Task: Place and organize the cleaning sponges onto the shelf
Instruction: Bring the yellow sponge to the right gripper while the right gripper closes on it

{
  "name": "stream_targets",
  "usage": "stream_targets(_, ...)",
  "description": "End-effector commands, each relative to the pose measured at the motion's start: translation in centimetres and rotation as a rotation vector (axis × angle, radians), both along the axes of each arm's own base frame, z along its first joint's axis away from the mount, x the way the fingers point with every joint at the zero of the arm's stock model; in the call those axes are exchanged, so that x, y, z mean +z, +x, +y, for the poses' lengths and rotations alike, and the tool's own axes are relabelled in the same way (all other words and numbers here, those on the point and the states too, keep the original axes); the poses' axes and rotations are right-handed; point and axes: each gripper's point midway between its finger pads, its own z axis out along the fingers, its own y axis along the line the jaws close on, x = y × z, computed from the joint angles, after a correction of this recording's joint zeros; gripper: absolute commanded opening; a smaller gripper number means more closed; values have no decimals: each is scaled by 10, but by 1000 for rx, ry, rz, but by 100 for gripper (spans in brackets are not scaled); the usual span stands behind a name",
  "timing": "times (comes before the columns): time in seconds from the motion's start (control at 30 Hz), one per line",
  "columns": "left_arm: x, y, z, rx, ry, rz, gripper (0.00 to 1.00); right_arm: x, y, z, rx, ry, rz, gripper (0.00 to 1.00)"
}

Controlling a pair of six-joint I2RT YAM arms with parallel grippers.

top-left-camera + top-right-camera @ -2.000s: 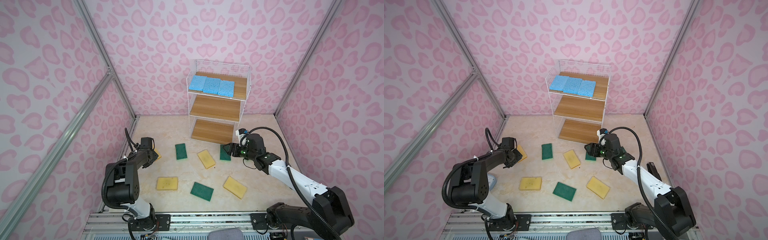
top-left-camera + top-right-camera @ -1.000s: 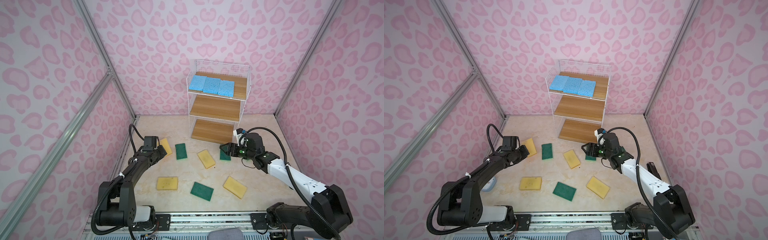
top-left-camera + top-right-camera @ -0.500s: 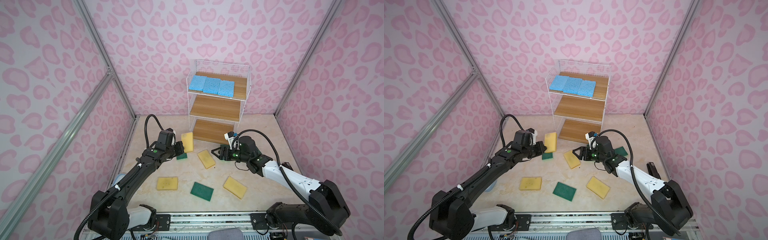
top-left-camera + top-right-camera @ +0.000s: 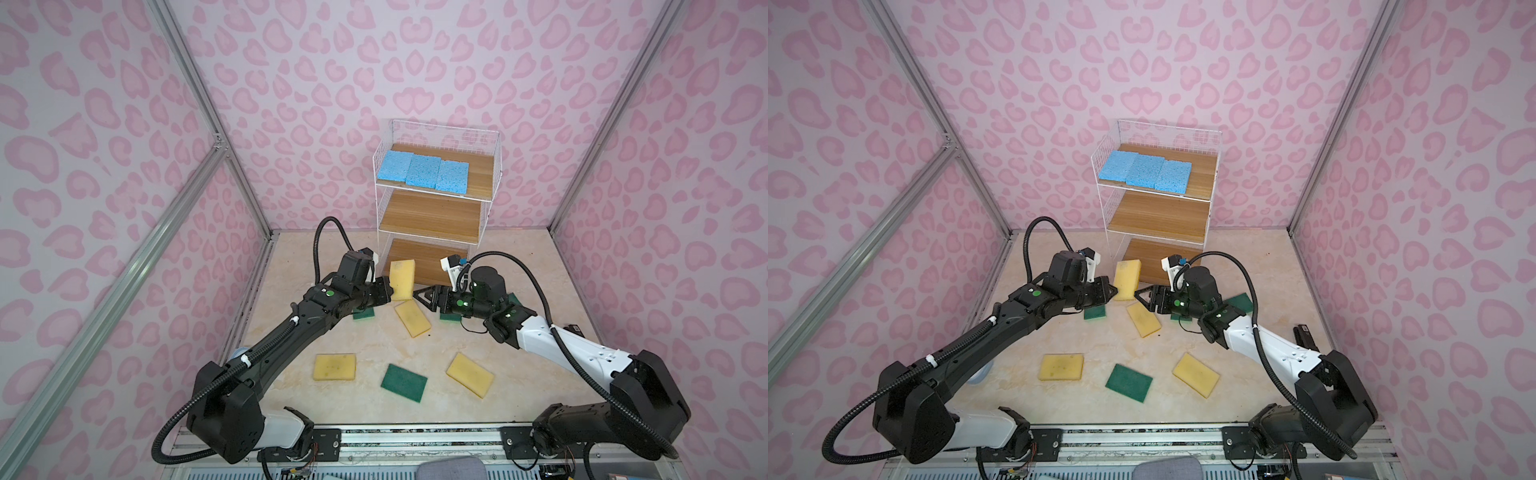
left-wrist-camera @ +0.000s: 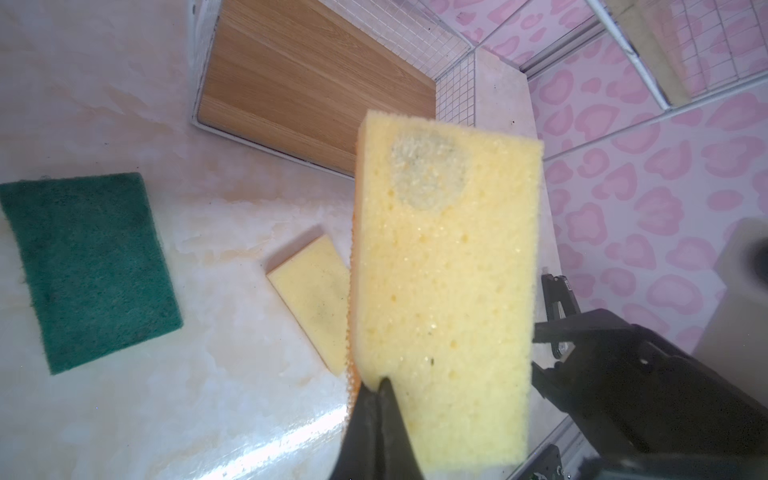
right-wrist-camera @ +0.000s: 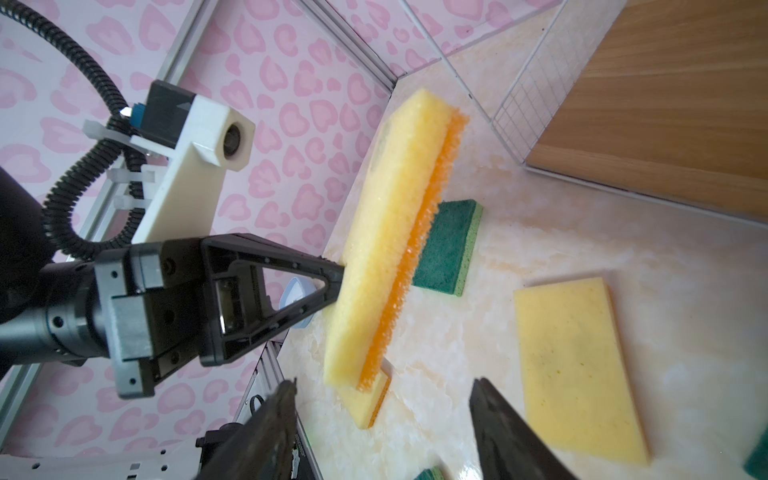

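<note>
My left gripper (image 4: 388, 295) (image 4: 1112, 291) is shut on the edge of a pale yellow sponge (image 4: 402, 279) (image 5: 444, 291) with an orange underside. The sponge hangs upright in the air before the bottom board of the shelf (image 4: 432, 214) (image 4: 1158, 212). My right gripper (image 4: 420, 300) (image 6: 384, 382) faces the held sponge (image 6: 390, 232) from the other side. It is open, with the sponge's lower corner just ahead of its jaws and untouched. Three blue sponges (image 4: 422, 170) lie in a row on the top board. Several yellow sponges (image 4: 412, 318) and green sponges (image 4: 404, 382) lie on the floor.
A green sponge (image 4: 363, 313) lies partly under my left arm, and another green sponge (image 4: 1241, 301) sits behind my right arm. A small black object (image 4: 1306, 334) lies by the right wall. Pink walls close in three sides, and a metal rail (image 4: 415, 436) runs along the front.
My left arm lifted the yellow sponge from the left floor edge and carried it to the middle, before the shelf. My right gripper swung left from the green sponge toward it, jaws narrowing slightly.
</note>
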Motion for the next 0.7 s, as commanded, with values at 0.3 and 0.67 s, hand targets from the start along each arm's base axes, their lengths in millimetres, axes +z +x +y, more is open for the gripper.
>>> stream_targets(0.3, 17, 7, -14, -8, -20, -24, 4, 10, 7, 11, 8, 41, -12, 48)
stream_targets(0.67, 21, 7, -15, -5, -29, -34, 4, 14, 10, 9, -17, 58, -8, 22)
